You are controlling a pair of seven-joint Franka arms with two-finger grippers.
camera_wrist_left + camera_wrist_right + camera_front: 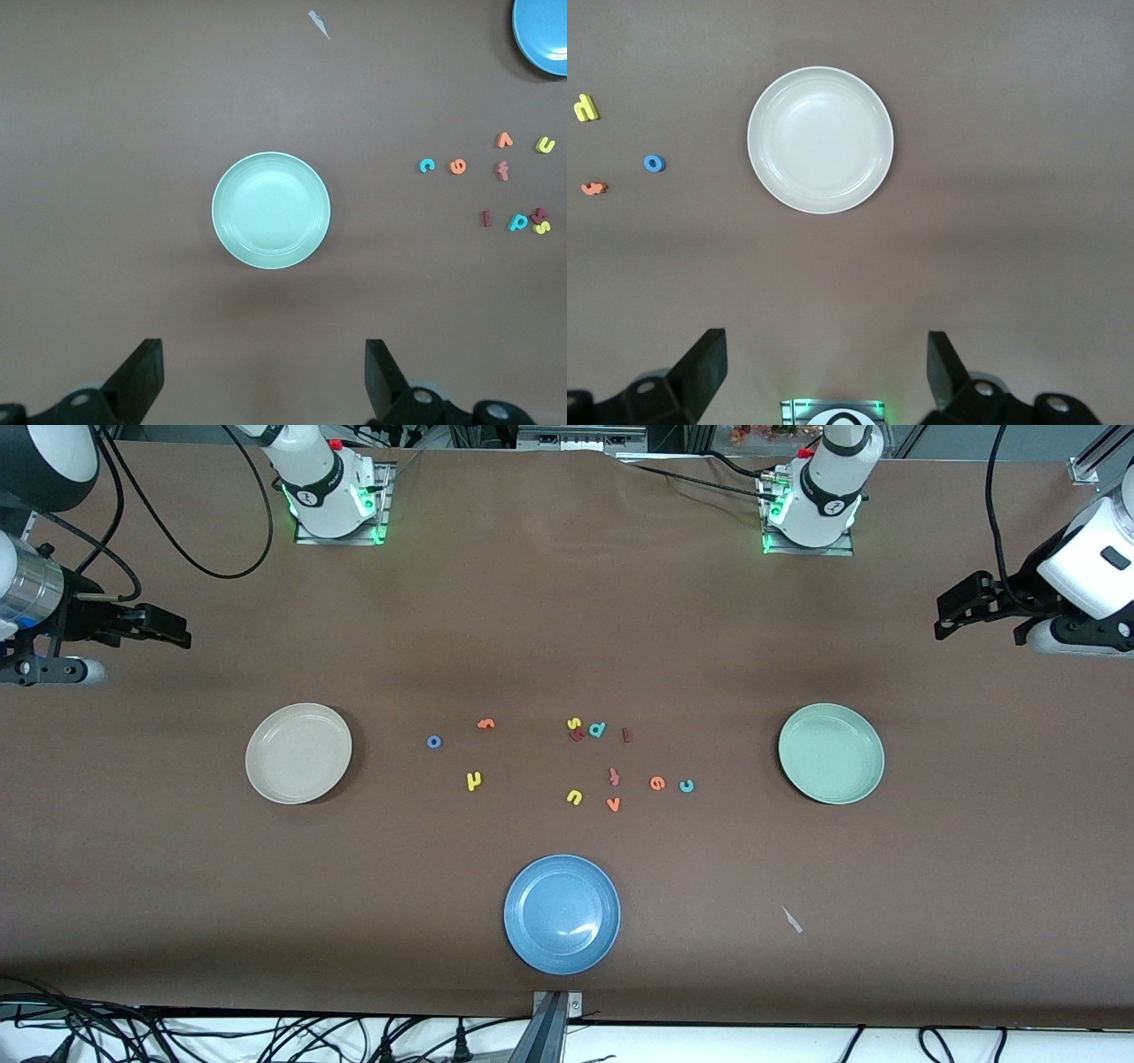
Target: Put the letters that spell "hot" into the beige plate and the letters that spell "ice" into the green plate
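The beige plate (299, 753) (820, 140) lies toward the right arm's end, the green plate (831, 753) (271, 210) toward the left arm's end; both hold nothing. Between them on the table lie the blue o (434, 741) (653, 163), orange t (485, 724) (594, 188), yellow h (474, 781) (586, 108), maroon i (627, 734) (486, 218), orange e (657, 783) (457, 166) and teal c (687, 786) (427, 166). My right gripper (182, 633) (826, 372) hangs open and empty, up beside the beige plate. My left gripper (943, 615) (264, 381) hangs open and empty, up beside the green plate.
A blue plate (562, 913) sits near the table's front edge. Other letters mix with the task's: yellow s (573, 724), teal d (597, 730), reddish hooked letter (613, 777), yellow u (574, 797), orange v (613, 804). A small white scrap (791, 919) lies nearer the camera than the green plate.
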